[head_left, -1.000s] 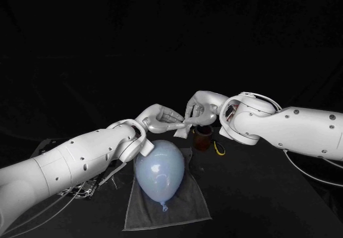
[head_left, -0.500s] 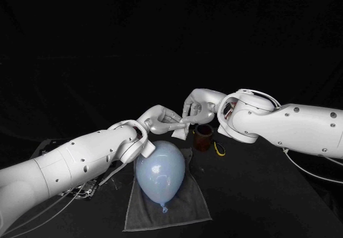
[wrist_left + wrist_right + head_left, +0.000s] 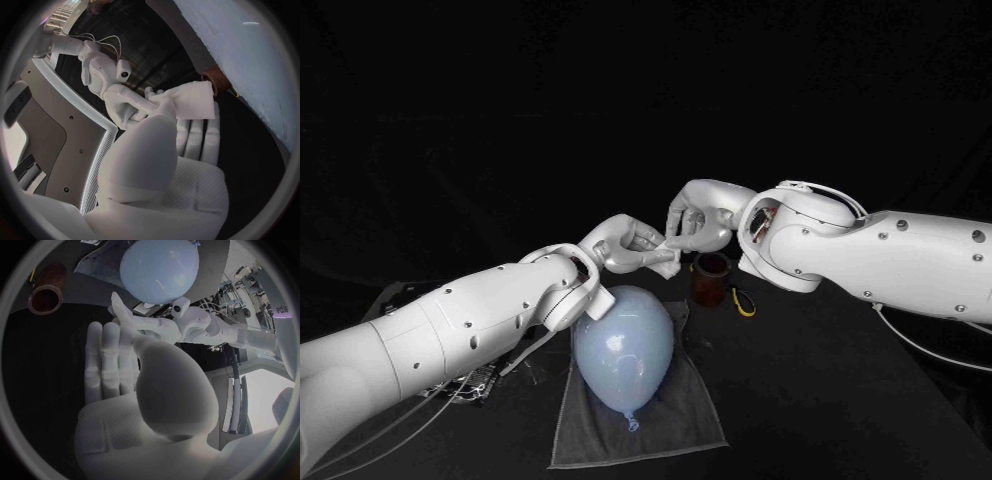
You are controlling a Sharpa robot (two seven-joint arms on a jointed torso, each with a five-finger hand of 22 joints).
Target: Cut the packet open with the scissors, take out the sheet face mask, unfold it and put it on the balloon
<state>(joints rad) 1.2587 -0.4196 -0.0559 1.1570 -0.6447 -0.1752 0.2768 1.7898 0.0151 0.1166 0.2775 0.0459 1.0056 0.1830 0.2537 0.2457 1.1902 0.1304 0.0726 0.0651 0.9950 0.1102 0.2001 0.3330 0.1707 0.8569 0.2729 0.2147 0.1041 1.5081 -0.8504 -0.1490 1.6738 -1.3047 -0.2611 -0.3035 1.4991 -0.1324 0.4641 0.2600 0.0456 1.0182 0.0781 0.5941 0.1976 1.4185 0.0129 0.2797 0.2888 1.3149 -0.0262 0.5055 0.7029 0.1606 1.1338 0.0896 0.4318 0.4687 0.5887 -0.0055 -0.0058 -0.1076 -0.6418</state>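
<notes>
Folded white face mask (image 3: 666, 265) is held in the air between both hands, above the top end of the balloon (image 3: 623, 340). Left hand (image 3: 629, 245) grips it from below, fingers closed on the sheet. Right hand (image 3: 697, 222) pinches its upper edge. Balloon lies on a grey towel (image 3: 668, 420) on the surface (image 3: 848, 400). Brown cup (image 3: 711, 285) stands just behind the towel.

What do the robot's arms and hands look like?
The left arm and right arm are rounded white shells with small dark screw dots. The left hand and right hand are silver and many-fingered. Thin pale cables hang beneath the arms.
</notes>
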